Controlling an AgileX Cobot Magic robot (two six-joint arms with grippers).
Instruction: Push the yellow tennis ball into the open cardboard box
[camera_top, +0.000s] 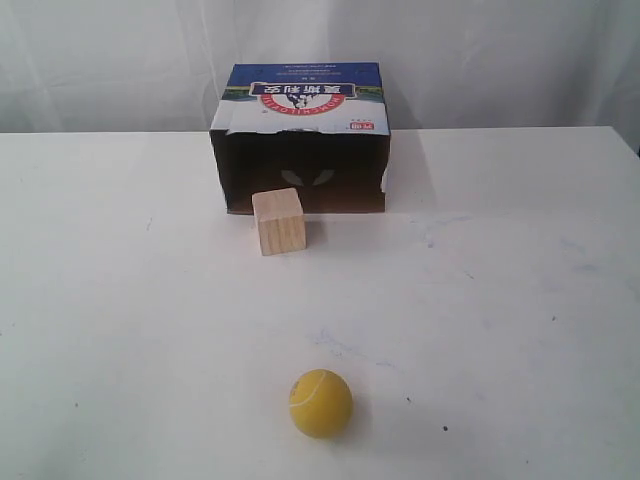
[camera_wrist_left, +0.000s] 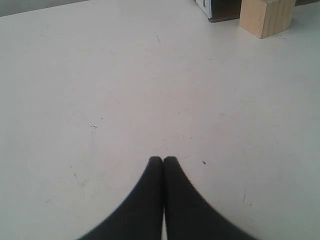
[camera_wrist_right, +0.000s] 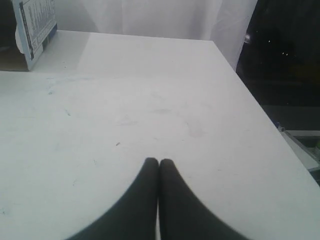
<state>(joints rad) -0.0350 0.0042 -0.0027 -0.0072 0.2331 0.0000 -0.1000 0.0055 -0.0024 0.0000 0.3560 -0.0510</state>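
Observation:
The yellow tennis ball (camera_top: 321, 403) rests on the white table near its front edge, in the exterior view only. The open cardboard box (camera_top: 302, 137) lies at the back centre, its dark opening facing the ball and its blue-and-white printed panel on top. A corner of the box (camera_wrist_left: 220, 9) shows in the left wrist view, and its printed side (camera_wrist_right: 34, 27) in the right wrist view. My left gripper (camera_wrist_left: 163, 160) is shut over bare table, holding nothing. My right gripper (camera_wrist_right: 158, 162) is shut too, over bare table. Neither gripper appears in the exterior view.
A pale wooden cube (camera_top: 279, 221) stands just in front of the box opening, left of centre, also visible as the cube (camera_wrist_left: 266, 16) from the left wrist. The table's right edge (camera_wrist_right: 260, 107) drops off beside a dark area. A white curtain hangs behind.

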